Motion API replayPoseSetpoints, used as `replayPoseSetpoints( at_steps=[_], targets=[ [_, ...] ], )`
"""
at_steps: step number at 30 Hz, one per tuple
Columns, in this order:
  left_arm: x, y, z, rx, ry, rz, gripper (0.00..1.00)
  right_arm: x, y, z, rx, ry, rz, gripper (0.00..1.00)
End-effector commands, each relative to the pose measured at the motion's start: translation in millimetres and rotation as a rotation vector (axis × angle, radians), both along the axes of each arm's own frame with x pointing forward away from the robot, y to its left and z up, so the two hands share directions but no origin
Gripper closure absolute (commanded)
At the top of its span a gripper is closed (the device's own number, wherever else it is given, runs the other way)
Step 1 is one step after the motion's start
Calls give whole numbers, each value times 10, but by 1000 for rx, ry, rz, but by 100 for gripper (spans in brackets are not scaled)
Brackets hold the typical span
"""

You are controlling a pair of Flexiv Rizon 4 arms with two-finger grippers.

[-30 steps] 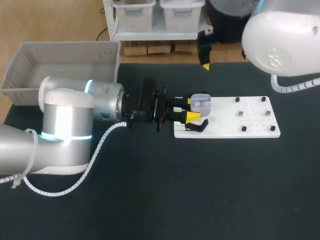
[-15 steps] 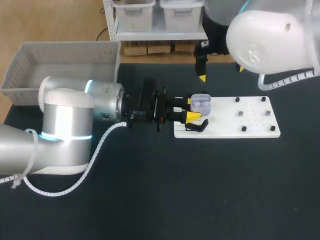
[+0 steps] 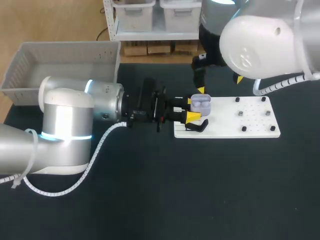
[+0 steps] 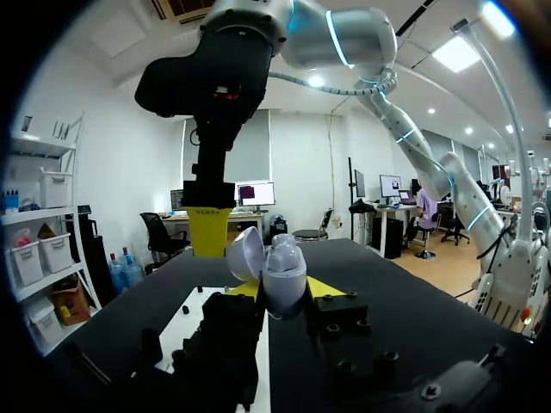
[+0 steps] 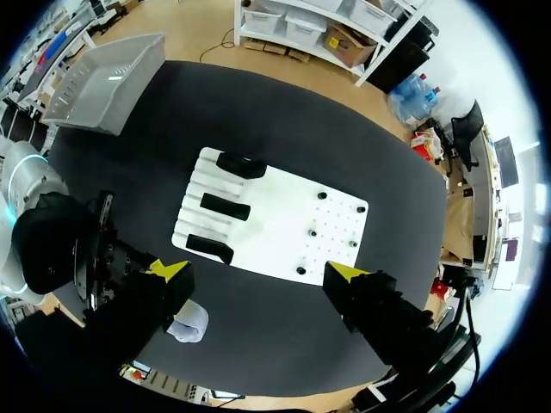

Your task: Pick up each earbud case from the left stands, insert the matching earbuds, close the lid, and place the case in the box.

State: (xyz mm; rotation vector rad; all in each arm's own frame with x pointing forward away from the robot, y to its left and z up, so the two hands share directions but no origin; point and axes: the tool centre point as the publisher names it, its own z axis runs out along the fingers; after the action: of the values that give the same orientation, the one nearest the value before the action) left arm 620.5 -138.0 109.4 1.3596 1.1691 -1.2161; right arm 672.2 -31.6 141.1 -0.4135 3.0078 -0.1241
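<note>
The right arm [image 3: 260,45] has swung down within the second, its gripper [image 5: 258,271] spread wide and empty, one tip now at the case's 12 o'clock. The left arm [image 3: 65,125] waits, its gripper [image 3: 192,110] clamped on the open earbud case [image 3: 201,103] at the white board's [image 3: 250,120] 9 o'clock end. Closing the lid looks next.

dark table [image 3: 150,190], white board [image 3: 250,120], grey bin [image 3: 30,65]

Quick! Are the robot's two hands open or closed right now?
Left gripper: closed on the open purple earbud case.
Right gripper: open, holding nothing.
</note>
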Motion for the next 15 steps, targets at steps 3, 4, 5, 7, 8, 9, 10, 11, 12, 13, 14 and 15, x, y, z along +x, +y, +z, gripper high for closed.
replayPoseSetpoints(
  at_steps=[3, 4, 5, 7, 8, 9, 10, 11, 12, 13, 14, 15],
  targets=[
    [-12, -2, -7, -3, -3, 6, 100, -134, 16, 66, 7, 10, 8, 0],
    [-12, -2, -7, -3, -3, 6, 100, -157, 19, 72, 8, 11, 10, 0],
    [-12, -2, -7, -3, -3, 6, 100, -177, 21, 78, 10, 15, 11, 0],
    [-12, -2, -7, -3, -3, 6, 100, -222, 33, 87, 34, 37, 17, 0],
    [-12, -2, -7, -3, -3, 6, 100, -243, 43, 93, 33, 35, 21, 0],
    [-12, -2, -7, -3, -3, 6, 100, -261, 51, 99, 29, 32, 25, 0],
    [-12, -2, -7, -3, -3, 6, 100, -267, 52, 102, 28, 32, 26, 0],
    [-12, -2, -7, -3, -3, 6, 100, -272, 52, 107, 32, 35, 24, 0],
    [-12, -2, -7, -3, -3, 6, 100, -275, 45, 125, 35, 30, 21, 0],
    [-12, -2, -7, -3, -3, 6, 100, -274, 34, 151, 27, 8, 16, 0],
    [-12, -2, -7, -3, -3, 6, 100, -264, 6, 197, 21, -24, 0, 0],
    [-12, -2, -7, -3, -3, 6, 100, -231, -31, 258, 22, -58, -22, 0]
  ],
)
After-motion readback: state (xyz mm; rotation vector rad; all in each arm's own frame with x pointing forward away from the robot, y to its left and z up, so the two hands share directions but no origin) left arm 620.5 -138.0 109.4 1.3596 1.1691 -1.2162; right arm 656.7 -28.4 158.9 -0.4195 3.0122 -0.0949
